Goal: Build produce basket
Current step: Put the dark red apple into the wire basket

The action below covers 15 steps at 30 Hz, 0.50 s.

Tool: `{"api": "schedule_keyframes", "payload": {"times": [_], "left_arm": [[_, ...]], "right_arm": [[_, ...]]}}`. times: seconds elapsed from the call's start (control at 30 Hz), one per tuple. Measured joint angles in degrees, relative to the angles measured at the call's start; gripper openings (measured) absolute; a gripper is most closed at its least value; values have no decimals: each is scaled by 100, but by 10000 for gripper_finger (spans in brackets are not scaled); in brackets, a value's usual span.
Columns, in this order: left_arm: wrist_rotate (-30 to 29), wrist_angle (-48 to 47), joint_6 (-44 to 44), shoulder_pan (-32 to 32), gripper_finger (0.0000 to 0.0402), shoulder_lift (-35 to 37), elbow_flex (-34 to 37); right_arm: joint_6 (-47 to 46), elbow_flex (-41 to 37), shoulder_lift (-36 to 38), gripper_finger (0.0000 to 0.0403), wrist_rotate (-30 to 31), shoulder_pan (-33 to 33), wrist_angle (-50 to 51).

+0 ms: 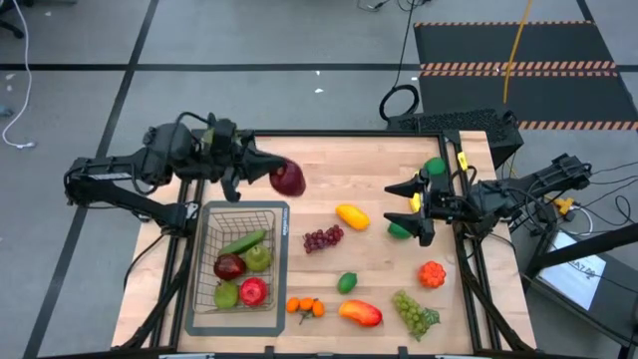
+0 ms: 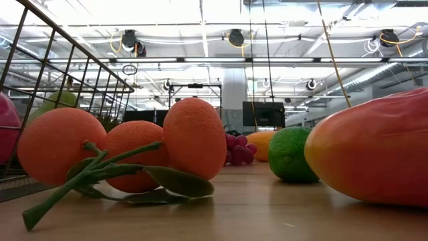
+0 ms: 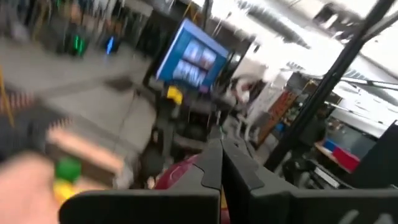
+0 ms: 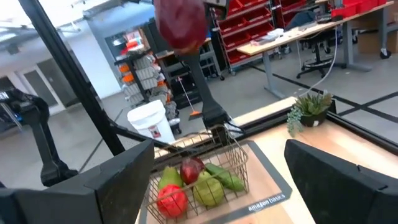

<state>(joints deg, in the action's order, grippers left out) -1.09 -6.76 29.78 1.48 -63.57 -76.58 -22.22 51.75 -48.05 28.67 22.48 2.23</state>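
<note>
My left gripper (image 1: 261, 170) is high over the table's far left, shut on a dark red apple (image 1: 288, 178), which in the right wrist view hangs high above the wire basket (image 4: 239, 163). The basket (image 1: 207, 261) stands on a grey mat at the near left and holds a cucumber (image 1: 243, 242), two red apples and two green pears. My right gripper (image 1: 404, 204) is open at the right, level, nothing between its fingers. A green lime (image 1: 398, 230) lies beside its nearer finger. My left gripper reaches level from the table's left, and its shut fingertips (image 3: 221, 163) meet the red apple (image 3: 177, 177) at its left side. The fingers hide which part they have. The apple is lifted clear, beyond the basket's far right corner.
Loose on the wood: a yellow mango (image 1: 351, 215), purple grapes (image 1: 322, 238), a lime (image 1: 347, 282), oranges with leaves (image 1: 305, 306), a red-orange mango (image 1: 361, 313), green grapes (image 1: 415, 311), an orange fruit (image 1: 431, 274). A green fruit (image 1: 435, 167) lies far right. A potted sprig (image 4: 311, 107) stands beyond the basket.
</note>
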Motion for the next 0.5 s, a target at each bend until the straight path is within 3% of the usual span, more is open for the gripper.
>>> {"api": "schedule_keyframes", "payload": {"times": [0.13, 0.5], "left_arm": [[-1, -810, 551, 137, 0, -11, 0], [4, -3813, 919, 542, 0, -2, 51]], "right_arm": [[-201, 0, 0, 357, 2, 0, 157], [-1337, 0, -81, 357, -10, 11, 393]]}}
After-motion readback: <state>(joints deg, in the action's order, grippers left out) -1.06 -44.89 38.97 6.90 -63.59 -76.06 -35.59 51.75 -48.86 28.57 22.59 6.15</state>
